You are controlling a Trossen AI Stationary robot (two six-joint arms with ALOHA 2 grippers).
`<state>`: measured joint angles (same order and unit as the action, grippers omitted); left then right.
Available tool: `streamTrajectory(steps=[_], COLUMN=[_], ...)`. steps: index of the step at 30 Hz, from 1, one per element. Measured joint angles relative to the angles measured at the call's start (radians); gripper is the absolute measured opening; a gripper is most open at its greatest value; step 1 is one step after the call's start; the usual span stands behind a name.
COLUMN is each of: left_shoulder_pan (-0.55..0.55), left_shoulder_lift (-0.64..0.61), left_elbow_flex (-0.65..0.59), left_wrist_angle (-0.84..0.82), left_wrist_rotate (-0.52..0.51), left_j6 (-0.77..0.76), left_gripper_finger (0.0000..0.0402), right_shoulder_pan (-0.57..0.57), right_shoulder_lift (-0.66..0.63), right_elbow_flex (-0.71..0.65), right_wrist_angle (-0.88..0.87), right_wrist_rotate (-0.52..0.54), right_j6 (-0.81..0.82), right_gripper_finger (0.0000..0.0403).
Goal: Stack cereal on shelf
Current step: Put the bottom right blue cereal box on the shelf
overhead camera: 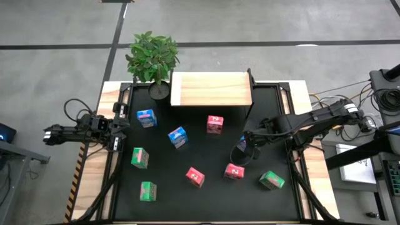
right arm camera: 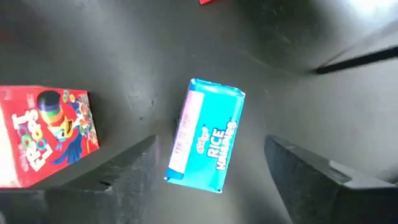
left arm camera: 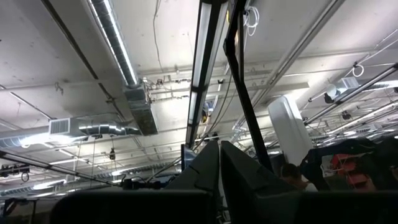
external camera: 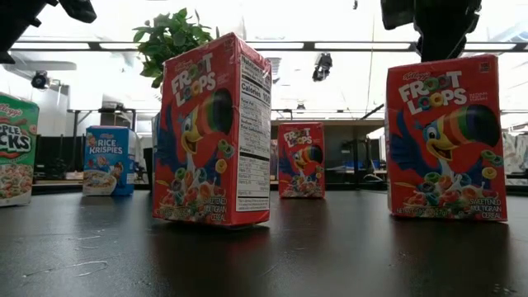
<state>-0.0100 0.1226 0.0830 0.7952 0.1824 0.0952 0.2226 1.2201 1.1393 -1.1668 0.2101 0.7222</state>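
The right tool [right arm camera: 208,168] points straight down, fingers spread wide and empty, directly above 1 blue Rice Krispies carton [right arm camera: 206,135] standing upright on the worktop [right arm camera: 124,50]. The left tool [overhead camera: 119,130] waits at the worktop's edge; its opening can't be told.

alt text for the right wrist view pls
Seen from above, a blue Rice Krispies carton stands upright on the black mat, centred between the open right gripper fingers without touching them. A red Froot Loops carton sits off to one side.
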Motion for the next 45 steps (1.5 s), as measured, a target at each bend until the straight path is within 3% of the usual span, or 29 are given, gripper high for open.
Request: streamTrajectory(steps=[7,13,32,45], left_shoulder_pan=[0.0,0.0,0.0,0.0], left_shoulder_lift=[0.0,0.0,-0.001,-0.001], left_elbow_flex=[0.0,0.0,0.0,0.0], left_wrist_angle=[0.0,-0.001,-0.001,0.016], left_wrist_rotate=[0.0,0.0,0.0,0.0], left_j6=[0.0,0.0,0.0,0.0], left_gripper_finger=[0.0,0.0,0.0,0.0], right_shoulder_pan=[0.0,0.0,0.0,-0.062], right_shoulder_lift=[0.001,0.023,0.058,0.046], right_elbow_flex=[-0.063,-0.104,-0.1,0.117], right_wrist_angle=[0.038,0.085,0.104,0.101], right_wrist_rotate=[-0.007,0.001,0.001,0.036], right_j6=[0.071,0.071,0.061,-0.076], right_gripper_finger=[0.0317,0.0309,0.0174,0.0128])
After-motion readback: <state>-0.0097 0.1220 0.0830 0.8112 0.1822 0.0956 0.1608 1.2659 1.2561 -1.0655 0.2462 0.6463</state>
